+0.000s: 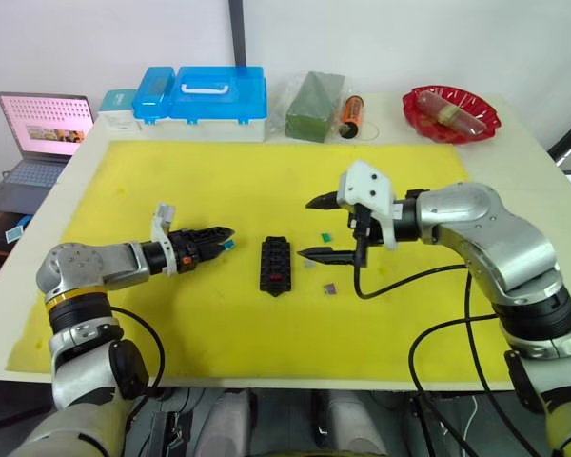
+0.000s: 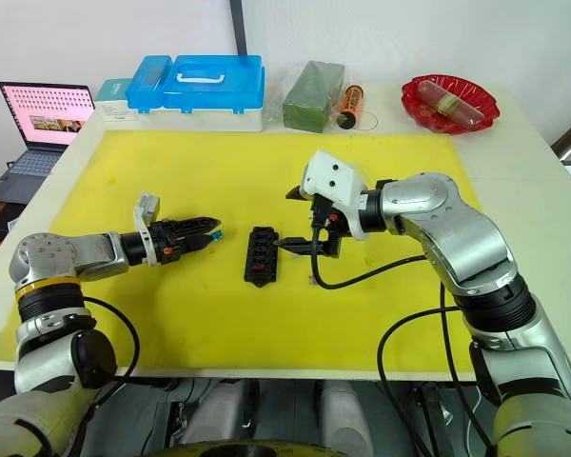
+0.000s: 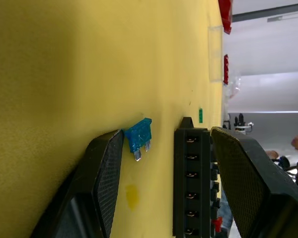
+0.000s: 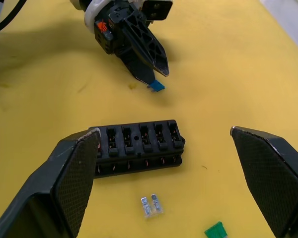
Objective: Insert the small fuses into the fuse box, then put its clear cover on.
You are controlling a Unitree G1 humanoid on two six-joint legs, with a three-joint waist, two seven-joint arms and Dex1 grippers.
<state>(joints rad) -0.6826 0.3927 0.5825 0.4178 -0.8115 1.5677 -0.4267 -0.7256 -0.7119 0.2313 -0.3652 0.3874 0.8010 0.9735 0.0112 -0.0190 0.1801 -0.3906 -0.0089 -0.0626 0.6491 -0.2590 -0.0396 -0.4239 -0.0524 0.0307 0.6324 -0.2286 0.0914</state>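
Judging by the slots, the job has barely started: the small black plastic fuse box (image 1: 274, 264) on the yellow mat (image 1: 266, 181) shows one red fuse (image 1: 279, 279) seated near its front end, and the other slots look empty as far as can be told. Just to the box's left lies a teal flat plastic fuse (image 4: 157, 86), loose on the mat at the tip of the left gripper (image 1: 212, 236); in the left wrist view those black fingers stand apart and hold nothing. To the box's right, a purple fuse (image 1: 329, 288), a pale grey one (image 4: 151, 205) and a green one (image 1: 325, 237) wait loose on the mat, with the right gripper (image 1: 325, 227) hovering over them, spread wide and empty. I cannot make out an orange fuse or the clear cover. Well beyond the box stand a blue lidded case (image 1: 203, 93) and a red dish (image 1: 451, 111). Remaining, I judge: nearly all the fuses, then the cover.
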